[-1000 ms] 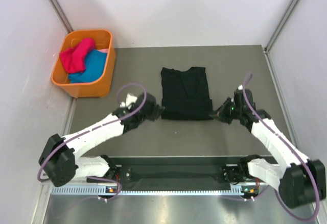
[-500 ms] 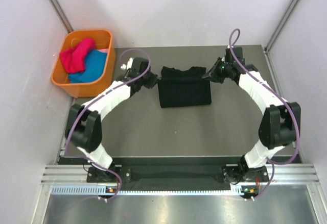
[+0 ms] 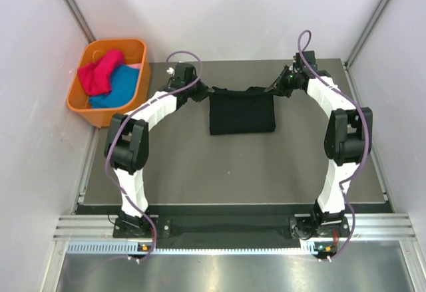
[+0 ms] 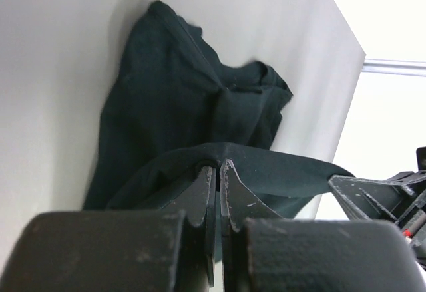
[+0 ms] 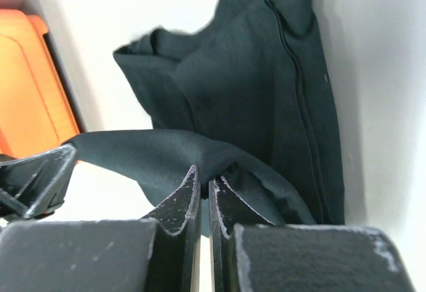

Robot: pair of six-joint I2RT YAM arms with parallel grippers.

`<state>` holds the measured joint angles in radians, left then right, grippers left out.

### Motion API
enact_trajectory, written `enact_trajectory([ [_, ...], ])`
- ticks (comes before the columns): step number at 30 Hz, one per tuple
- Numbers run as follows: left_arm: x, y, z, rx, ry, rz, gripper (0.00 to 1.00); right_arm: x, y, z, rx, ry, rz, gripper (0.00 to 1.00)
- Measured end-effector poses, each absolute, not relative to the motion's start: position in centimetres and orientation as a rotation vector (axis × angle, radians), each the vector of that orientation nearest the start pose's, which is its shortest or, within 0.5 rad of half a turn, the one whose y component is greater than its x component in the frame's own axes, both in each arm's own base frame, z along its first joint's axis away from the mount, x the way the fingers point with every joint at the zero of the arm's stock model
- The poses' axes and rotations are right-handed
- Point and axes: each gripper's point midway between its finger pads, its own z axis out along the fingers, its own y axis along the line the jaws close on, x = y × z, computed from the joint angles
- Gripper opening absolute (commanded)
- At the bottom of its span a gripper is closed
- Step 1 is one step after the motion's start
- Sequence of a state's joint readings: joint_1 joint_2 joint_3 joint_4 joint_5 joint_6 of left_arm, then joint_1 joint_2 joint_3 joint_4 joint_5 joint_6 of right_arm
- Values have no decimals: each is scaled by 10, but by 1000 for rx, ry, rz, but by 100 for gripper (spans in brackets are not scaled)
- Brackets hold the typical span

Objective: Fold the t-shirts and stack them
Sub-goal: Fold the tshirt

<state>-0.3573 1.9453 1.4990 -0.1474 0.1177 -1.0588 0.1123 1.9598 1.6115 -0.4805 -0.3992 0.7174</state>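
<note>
The near hem is up and over: a second ago the black t-shirt (image 3: 241, 114) was only partly folded, and now it sits doubled on itself in the far middle of the bench (image 3: 233, 172), hem carried to the collar. The left jaws and right jaws are each pinched tight on a cloth corner, but the hem must still be laid down before release. The pink shirt (image 3: 100, 71) and teal shirt (image 3: 120, 91) wait in the orange basket (image 3: 126, 114), far left.
</note>
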Motion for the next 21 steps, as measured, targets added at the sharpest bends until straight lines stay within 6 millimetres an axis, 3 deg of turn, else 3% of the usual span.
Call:
enact_trajectory([
  [7,520,-243,134,-756,2201,-919,0,513,154,139,536,2423,908,0],
  [15,547,-247,123,-774,2189,-956,0,536,149,119,552,2433,948,0],
  [21,564,-248,118,-791,2171,-970,0,555,148,115,548,2417,982,1],
])
